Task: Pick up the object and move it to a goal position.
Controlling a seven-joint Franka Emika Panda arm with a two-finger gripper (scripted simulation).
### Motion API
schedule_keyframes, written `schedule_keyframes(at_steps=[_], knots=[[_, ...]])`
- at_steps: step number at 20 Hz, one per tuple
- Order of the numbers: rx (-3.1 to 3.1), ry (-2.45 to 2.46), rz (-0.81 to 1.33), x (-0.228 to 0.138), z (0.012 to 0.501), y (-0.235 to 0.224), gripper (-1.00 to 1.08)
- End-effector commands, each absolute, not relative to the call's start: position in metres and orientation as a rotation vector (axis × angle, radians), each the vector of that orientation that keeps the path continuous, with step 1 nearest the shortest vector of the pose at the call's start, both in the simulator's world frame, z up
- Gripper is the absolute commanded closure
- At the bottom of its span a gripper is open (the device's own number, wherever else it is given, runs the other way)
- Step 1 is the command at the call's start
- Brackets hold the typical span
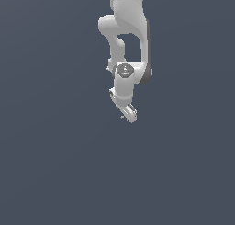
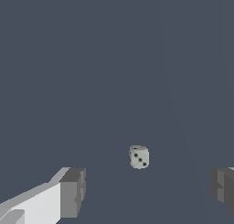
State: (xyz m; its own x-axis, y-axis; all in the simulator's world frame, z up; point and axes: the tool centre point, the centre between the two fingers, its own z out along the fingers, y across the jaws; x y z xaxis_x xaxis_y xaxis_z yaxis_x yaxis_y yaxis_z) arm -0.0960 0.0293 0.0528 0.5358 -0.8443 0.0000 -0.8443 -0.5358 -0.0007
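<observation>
Die (image 2: 139,157): small, rigid, likely light, rounded corners; rests on desk (image 2: 114,58) between spread fingers of end effector (image 2: 148,193), untouched. Grip advice: opposite flat faces, centred; smooth surfaces may slip.

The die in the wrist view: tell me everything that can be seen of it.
The die is a small pale, off-white cube with rounded corners and black pips; one visible face seems to carry three in a diagonal. It sits slightly skewed on the plain dark grey surface. Nothing touches it: the jaws stand wide apart, the die lying ahead, between their lines. The exterior view shows it as a tiny speck just left of the gripper's lower end.
</observation>
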Motion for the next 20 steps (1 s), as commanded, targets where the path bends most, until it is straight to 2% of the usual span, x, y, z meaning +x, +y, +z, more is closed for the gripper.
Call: schedule_keyframes(at_steps=[1, 13, 14, 20], knots=[[-2.752, 1.515, 0.001, -0.097, 0.045, 0.029, -0.92], [-2.750, 1.519, 0.000, -0.097, 0.009, 0.029, -0.92], [-2.750, 1.519, 0.000, -0.097, 0.009, 0.029, 1.08], [-2.750, 1.519, 0.000, -0.097, 0.009, 0.029, 1.08]])
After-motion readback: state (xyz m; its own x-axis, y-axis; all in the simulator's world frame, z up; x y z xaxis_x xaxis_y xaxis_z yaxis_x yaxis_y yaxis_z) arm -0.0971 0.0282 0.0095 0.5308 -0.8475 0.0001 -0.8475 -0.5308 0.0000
